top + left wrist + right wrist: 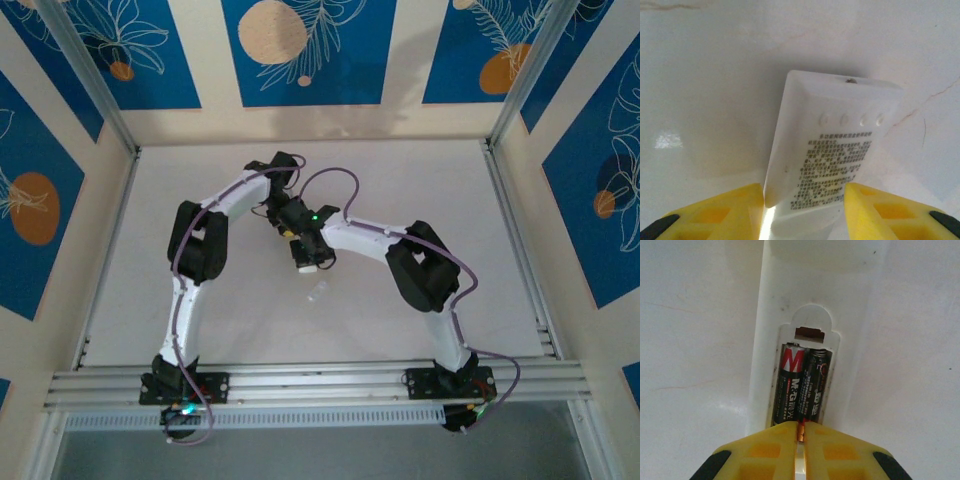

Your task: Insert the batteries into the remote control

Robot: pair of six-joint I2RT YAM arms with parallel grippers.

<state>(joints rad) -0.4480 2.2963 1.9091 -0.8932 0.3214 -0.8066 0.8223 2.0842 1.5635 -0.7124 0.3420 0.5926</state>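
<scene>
While both arms meet over mid-table, holdings stand thus:
Remote control: white, back uppermost, printed label showing, over the white table; whether it rests flat cannot be told.
Left gripper: yellow fingers clamped against the remote's two long sides.
Batteries: two black cells, side by side in the open battery compartment.
Right gripper: fingers pressed together, tips at the cells' near ends.

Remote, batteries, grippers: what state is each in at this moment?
remote control: back side up, battery compartment uncovered, clamped at one end.
batteries: both lying side by side in the compartment.
left gripper: shut on the remote control.
right gripper: shut, tips at the batteries' near ends.
</scene>
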